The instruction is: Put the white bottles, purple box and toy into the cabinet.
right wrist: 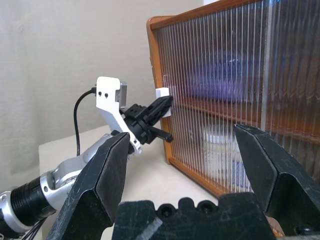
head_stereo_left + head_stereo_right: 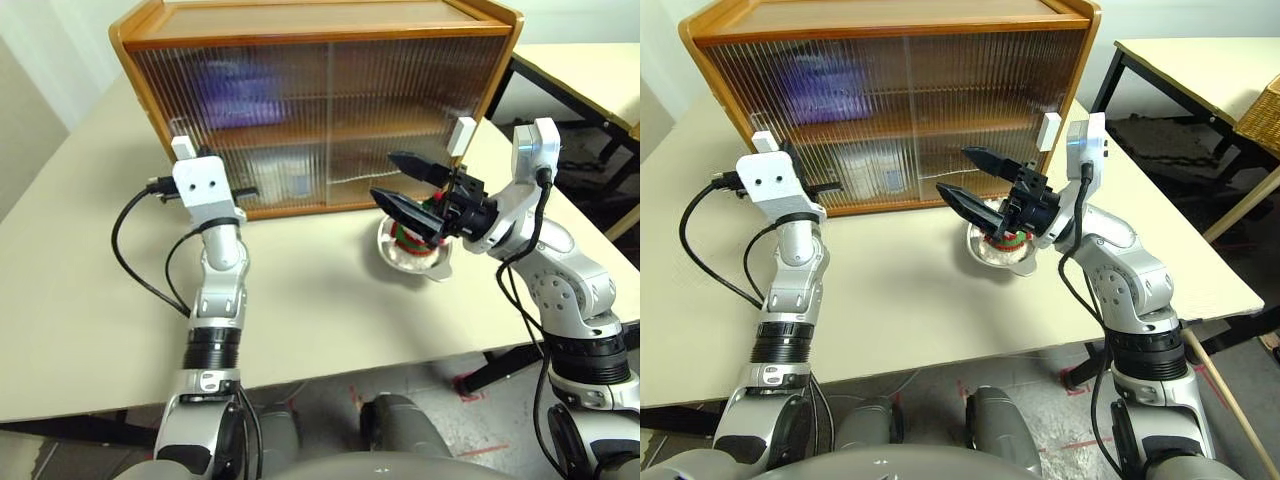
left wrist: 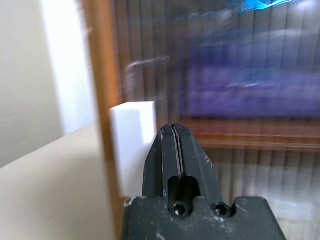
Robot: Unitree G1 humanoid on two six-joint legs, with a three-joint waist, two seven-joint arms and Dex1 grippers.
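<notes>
Toy (image 2: 408,236) sits in its bowl (image 2: 412,258) beneath the released right claw (image 2: 397,182); left claw (image 1: 161,106) clenched at the cabinet (image 2: 320,110).

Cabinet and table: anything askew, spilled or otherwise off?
Nothing spilled or damaged. One mismatch: the cabinet has both sliding doors shut, with the purple box and white bottles blurred behind them, while the toy sits outside in its metal bowl on the table.
</notes>
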